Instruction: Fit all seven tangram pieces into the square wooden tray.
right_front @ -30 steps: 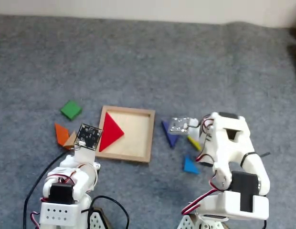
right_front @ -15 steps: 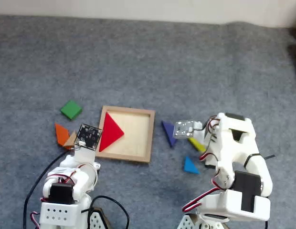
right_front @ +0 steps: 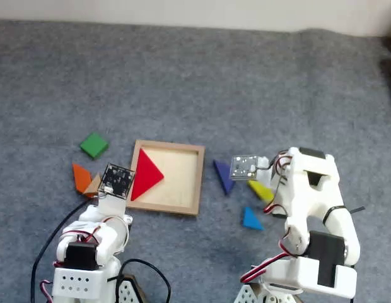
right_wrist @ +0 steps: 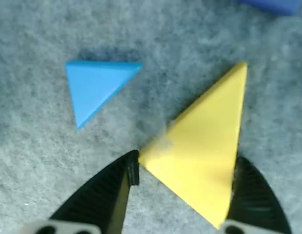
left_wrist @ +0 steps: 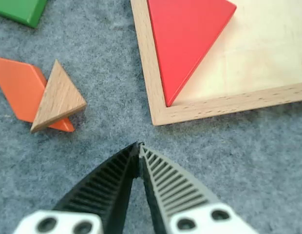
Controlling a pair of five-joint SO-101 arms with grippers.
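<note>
High view: the fuzzy grey tabletop (right_front: 258, 88) carries one square wooden tray (right_front: 170, 146) with a single flat red triangle (right_front: 145, 173) in its left half. Six pieces lie outside it. The green square (right_front: 93, 145), orange parallelogram (right_front: 79, 176) and wood triangle (right_front: 93, 185) are on the left. The navy triangle (right_front: 224, 175), yellow triangle (right_front: 260, 189) and sky-blue triangle (right_front: 251, 219) are on the right.

Left wrist view: the left claw (left_wrist: 139, 148) has its ribbed fingers pressed together and empty, near the tray's near-left corner. The wood triangle overlaps the orange parallelogram, and the green square is cut off.

Right wrist view: the right claw (right_wrist: 185, 168) gapes, with one finger on each side of the yellow triangle and one tip at its corner. The navy triangle is cut off.
</note>
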